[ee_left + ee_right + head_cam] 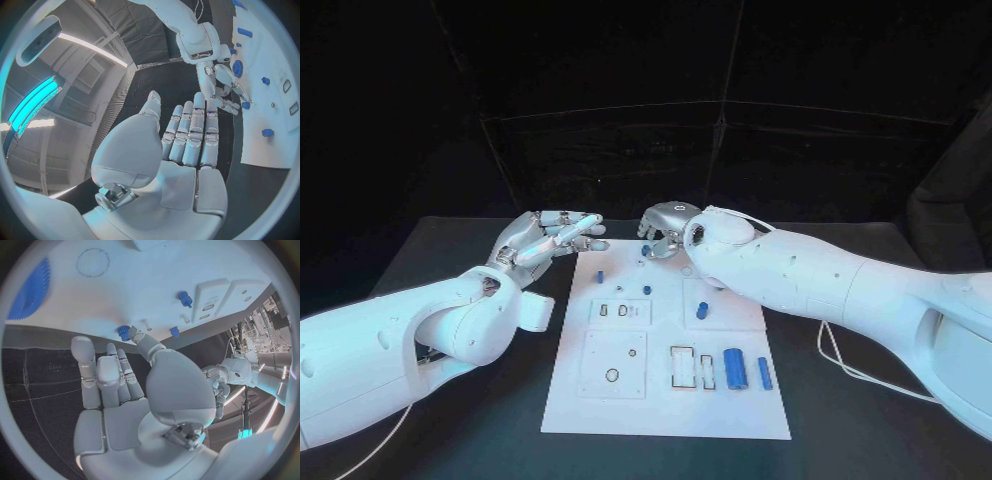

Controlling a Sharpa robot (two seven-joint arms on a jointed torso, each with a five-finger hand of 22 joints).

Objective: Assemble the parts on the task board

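The white task board (596, 405) lies in the middle of the black table. Small blue parts stand on it: a peg (600, 275), another peg (702, 310), and two cylinders (734, 368) (764, 372) near the front. My right hand (669, 230) hovers over the board's far end with its fingers apart and holds nothing; a blue gear (28, 290) and a small blue part (125, 331) lie just beyond its fingertips. My left hand (554, 238) is raised beside the board's far left corner, fingers stretched out straight, with nothing in it.
Grey rectangular sockets (616, 310) and a framed slot (682, 366) mark the board. A white cable (841, 365) runs over the table under my right arm. Black table (459, 250) stretches to both sides of the board.
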